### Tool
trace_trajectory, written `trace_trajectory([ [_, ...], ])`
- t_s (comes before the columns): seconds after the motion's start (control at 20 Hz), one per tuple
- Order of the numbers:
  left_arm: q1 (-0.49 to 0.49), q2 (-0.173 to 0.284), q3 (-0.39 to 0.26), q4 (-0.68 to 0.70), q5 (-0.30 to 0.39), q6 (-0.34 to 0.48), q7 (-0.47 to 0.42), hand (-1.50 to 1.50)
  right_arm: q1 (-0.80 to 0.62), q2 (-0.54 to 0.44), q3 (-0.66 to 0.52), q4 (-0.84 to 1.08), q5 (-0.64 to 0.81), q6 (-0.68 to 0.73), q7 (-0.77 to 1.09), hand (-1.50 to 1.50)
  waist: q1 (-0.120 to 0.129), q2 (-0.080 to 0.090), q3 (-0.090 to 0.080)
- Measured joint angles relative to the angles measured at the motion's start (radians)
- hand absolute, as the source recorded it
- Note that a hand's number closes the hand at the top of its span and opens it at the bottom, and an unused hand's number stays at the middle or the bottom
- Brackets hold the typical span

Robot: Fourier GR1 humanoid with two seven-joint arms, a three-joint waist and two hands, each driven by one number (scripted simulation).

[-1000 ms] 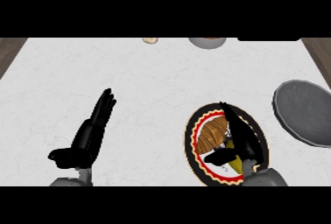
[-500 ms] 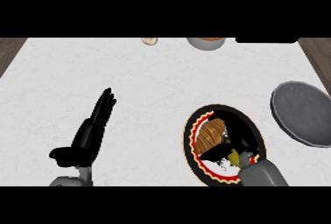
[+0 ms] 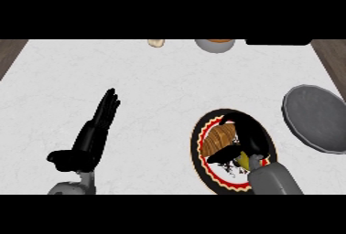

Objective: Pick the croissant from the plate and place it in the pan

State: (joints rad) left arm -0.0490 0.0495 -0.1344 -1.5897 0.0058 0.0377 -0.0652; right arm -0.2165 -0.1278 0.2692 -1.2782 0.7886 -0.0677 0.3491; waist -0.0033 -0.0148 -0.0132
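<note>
While right hand (image 3: 245, 145) curls round croissant (image 3: 218, 139) on plate (image 3: 202, 167), lift straight up, then carry to pan (image 3: 316, 118). Left hand (image 3: 91, 135) rests open, fingers straight.

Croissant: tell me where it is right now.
In the head view, the croissant lies on the plate at lower right, under the right hand, with the grey pan further right.

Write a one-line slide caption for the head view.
Right hand curls over the croissant on the plate; the pan waits alongside.
</note>
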Motion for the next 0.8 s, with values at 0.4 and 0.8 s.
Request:
trace_trajectory([
  [0.4,0.004,0.002,0.013,0.001,0.002,-0.01,-0.003,0.0,0.145,-0.053,0.069,-0.233,0.109,-0.039,0.006,1.5,-0.008,0.009,0.011],
  [0.8,0.05,0.011,0.022,-0.008,0.003,-0.015,-0.032,0.0,0.378,-0.231,0.184,-0.688,0.21,0.007,-0.031,1.5,-0.022,0.006,0.012],
])
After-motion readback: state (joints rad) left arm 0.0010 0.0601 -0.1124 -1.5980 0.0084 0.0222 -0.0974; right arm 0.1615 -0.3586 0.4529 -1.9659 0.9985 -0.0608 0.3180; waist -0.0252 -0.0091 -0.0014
